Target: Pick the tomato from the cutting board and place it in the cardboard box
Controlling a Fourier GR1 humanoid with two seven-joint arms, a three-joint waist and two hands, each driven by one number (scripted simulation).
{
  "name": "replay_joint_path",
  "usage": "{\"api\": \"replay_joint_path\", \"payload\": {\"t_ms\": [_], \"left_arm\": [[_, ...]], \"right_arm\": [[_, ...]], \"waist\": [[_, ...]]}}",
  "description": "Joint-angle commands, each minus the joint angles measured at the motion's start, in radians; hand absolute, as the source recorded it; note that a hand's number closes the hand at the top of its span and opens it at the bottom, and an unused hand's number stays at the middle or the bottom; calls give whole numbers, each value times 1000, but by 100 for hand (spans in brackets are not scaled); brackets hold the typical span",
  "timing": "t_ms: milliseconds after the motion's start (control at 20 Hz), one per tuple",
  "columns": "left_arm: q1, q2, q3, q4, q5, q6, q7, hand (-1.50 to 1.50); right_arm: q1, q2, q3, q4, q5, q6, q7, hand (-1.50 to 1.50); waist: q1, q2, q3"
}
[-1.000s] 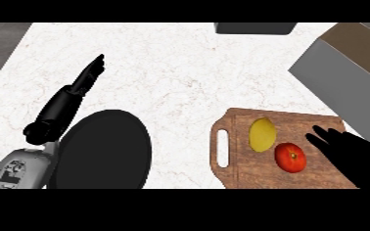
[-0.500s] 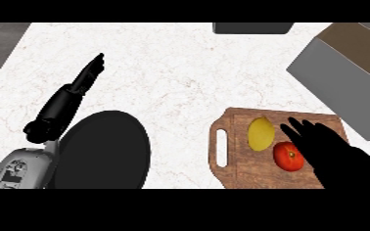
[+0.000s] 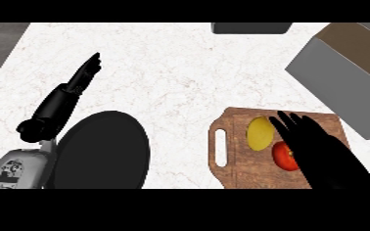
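On the wooden cutting board [image 3: 239, 169] at the lower right of the white marble counter [image 3: 180, 73], a red tomato [image 3: 285, 157] lay just beside a yellow lemon [image 3: 260, 133], the lemon nearer the board's handle slot. Over the board reached the right hand [image 3: 318, 149], its fingers straight and spread, pointing up and to the left; it covered the tomato's right side and closed on nothing. Whether the hand touched the tomato could not be told. At the upper right stood the cardboard box [image 3: 339, 66], grey-walled with a brown edge, close to the board. At the far left rested the left hand [image 3: 72, 88], open, its fingers straight and pointing up to the right. Below it lay a round black plate [image 3: 101, 151]. At the counter's top edge sat a dark grey block [image 3: 251, 28].
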Motion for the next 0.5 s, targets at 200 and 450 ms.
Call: {"api": "replay_joint_path", "payload": {"t_ms": [200,450], "left_arm": [[-37,-21,39,-2,-8,-40,47,0],[-33,-66,35,80,-71,-26,-59,0]], "right_arm": [[61,73,-5,125,168,-36,-141,-150],[67,135,-40,166,192,-19,-204,-150]], "waist": [[-2,0,1],[-4,0,0]]}}
